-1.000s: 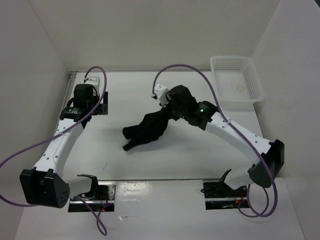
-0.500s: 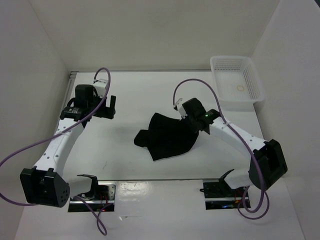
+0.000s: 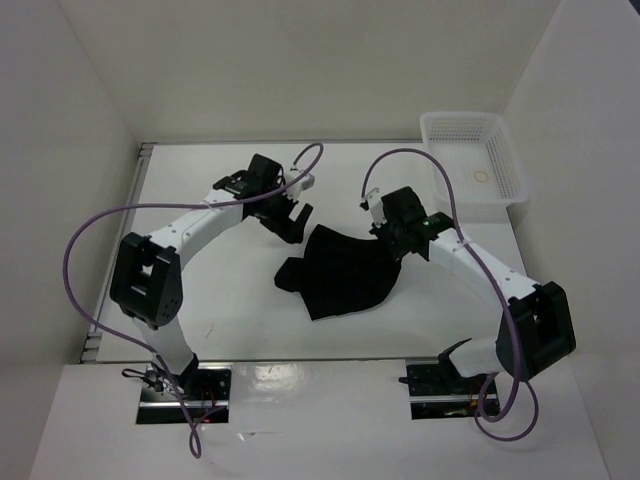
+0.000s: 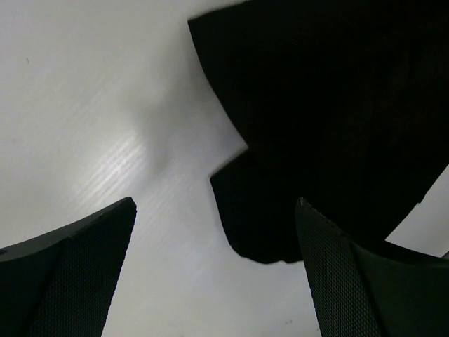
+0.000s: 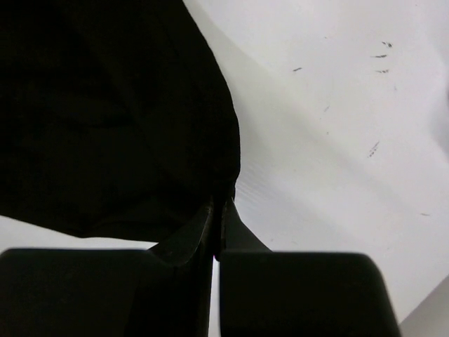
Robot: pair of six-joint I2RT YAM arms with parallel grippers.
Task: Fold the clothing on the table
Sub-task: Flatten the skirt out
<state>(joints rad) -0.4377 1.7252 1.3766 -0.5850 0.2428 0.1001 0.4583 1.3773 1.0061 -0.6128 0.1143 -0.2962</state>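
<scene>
Two arms meet over the clothing (image 3: 340, 278) in your overhead view, a black garment lying rumpled a little right of the middle of the table (image 3: 225, 295). The right gripper (image 3: 390, 248) is clamped on the garment's far right edge, apparently to anchor that corner. The left gripper (image 3: 292, 222) hangs just beside the far left edge with its jaws spread wide and empty, likely lined up to take a second corner so you can stretch the cloth flat before any fold. A white mesh basket (image 3: 475, 165) sits at the far right corner, well apart from the cloth, and plain white walls (image 3: 300, 70) box the table in. From your left wrist, both fingers (image 4: 70, 270) frame a lobe of black fabric lying on the tabletop between them, with nothing touching the pads. From your right wrist, the two jaws are pressed together with the cloth's edge running into their tips, so you hold a thin pinch, not a bunch. The surface is smooth, glossy white, marked only by a few small dark scuffs (image 5: 379, 63); fabric should slide on it easily.
</scene>
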